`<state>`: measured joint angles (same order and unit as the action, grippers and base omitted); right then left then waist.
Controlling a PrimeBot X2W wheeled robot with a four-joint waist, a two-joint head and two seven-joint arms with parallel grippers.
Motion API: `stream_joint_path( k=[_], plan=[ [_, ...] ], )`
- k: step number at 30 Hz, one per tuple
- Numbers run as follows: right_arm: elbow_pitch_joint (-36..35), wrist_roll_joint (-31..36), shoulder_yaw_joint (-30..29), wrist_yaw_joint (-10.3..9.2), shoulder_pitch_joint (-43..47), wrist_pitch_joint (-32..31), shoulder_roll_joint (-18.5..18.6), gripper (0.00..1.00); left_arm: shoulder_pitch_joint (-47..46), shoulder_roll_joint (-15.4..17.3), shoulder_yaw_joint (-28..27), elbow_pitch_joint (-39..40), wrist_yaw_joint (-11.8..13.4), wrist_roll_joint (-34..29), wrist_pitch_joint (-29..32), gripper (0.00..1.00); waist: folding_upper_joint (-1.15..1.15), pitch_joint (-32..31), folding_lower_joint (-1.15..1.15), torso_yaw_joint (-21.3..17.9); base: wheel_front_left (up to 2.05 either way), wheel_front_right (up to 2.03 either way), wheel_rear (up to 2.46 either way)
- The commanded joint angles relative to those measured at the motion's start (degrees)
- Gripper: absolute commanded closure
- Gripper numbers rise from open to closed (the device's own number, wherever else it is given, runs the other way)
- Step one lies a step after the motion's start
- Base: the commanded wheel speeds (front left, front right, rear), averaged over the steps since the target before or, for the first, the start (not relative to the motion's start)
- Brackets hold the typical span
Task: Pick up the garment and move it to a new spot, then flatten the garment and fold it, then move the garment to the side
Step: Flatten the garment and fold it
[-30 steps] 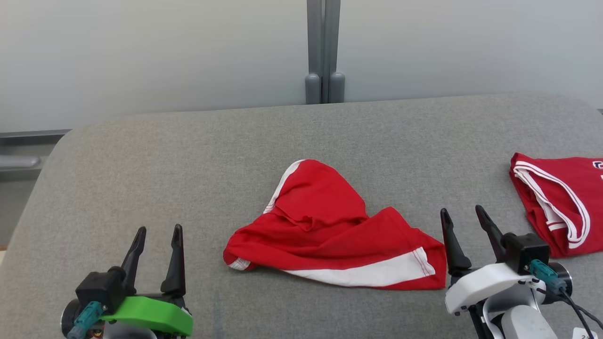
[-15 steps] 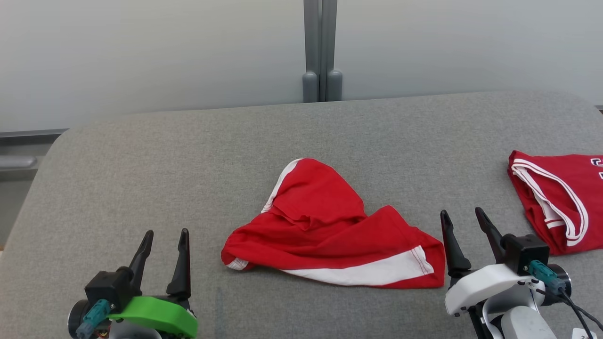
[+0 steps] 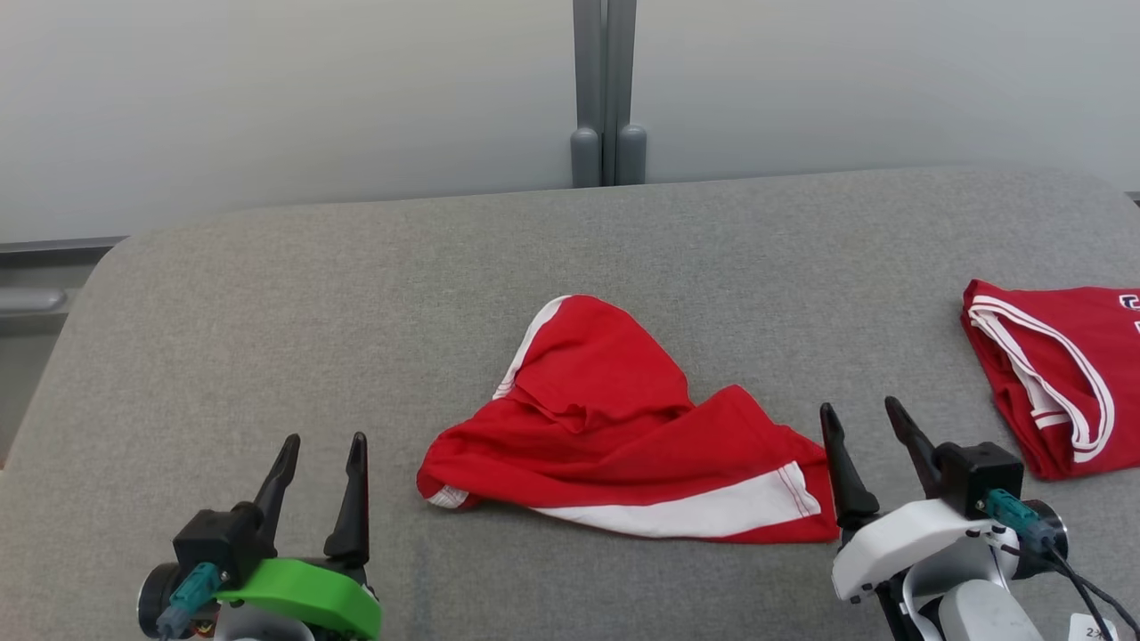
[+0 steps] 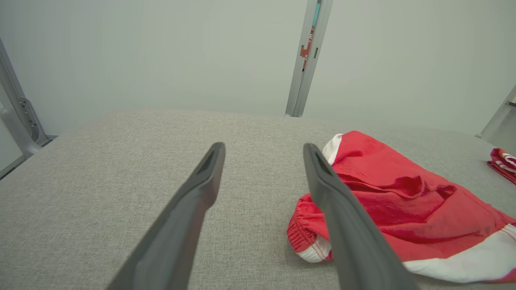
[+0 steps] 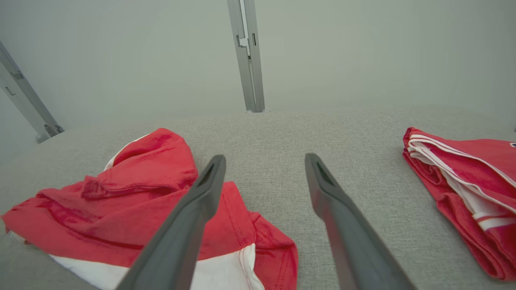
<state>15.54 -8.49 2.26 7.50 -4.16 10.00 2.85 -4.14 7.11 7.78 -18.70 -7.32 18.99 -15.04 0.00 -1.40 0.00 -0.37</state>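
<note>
The left gripper [image 3: 323, 441], lower left, and the right gripper [image 3: 859, 405], lower right, both have their fingers apart and hold nothing. The red garment [image 3: 614, 445] lies crumpled at centre frame. I judge that flattening, folding and moving aside are not yet done. The white lettering on the second garment [image 3: 1051, 374], at the right edge, is cut off and unreadable.

Red white-striped garment [image 3: 623, 436], grey table [image 3: 356, 294]
</note>
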Motion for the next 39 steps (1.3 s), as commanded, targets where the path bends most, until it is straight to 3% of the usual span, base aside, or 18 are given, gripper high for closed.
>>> stream_joint_path(
  k=[1,11,22,35,39],
  plan=[
    [0.7,-0.7,0.4,-0.04,-0.5,-1.1,0.1,0.0,0.0,-0.2,0.4,-0.7,-0.2,-0.1,-0.1,0.0,0.0,0.2,0.0,0.0,0.0,0.0,0.0],
    [8.6,-3.9,3.0,-0.04,-4.6,-17.3,0.6,0.0,-3.4,-0.7,10.3,-14.3,-0.2,7.5,4.2,0.0,0.0,2.3,0.0,-0.5,0.0,0.0,0.0],
    [12.4,-6.7,7.5,-0.04,-8.7,-26.6,1.2,0.0,-9.4,-0.4,17.4,-21.7,-0.2,14.7,4.1,0.0,0.0,3.5,0.0,-0.8,0.0,0.0,0.0],
    [10.8,-9.5,10.2,-0.04,-8.1,-26.5,2.8,0.0,-13.9,-0.1,19.7,-27.6,-0.2,18.8,2.6,0.0,0.0,4.3,0.0,-1.1,0.0,0.0,0.0],
    [10.8,-9.5,10.3,-0.04,-8.8,-26.2,2.7,0.05,-15.8,-0.4,20.2,-29.7,-0.2,19.3,2.3,0.0,0.0,4.9,0.0,-1.2,0.0,0.0,0.0]
  ],
)
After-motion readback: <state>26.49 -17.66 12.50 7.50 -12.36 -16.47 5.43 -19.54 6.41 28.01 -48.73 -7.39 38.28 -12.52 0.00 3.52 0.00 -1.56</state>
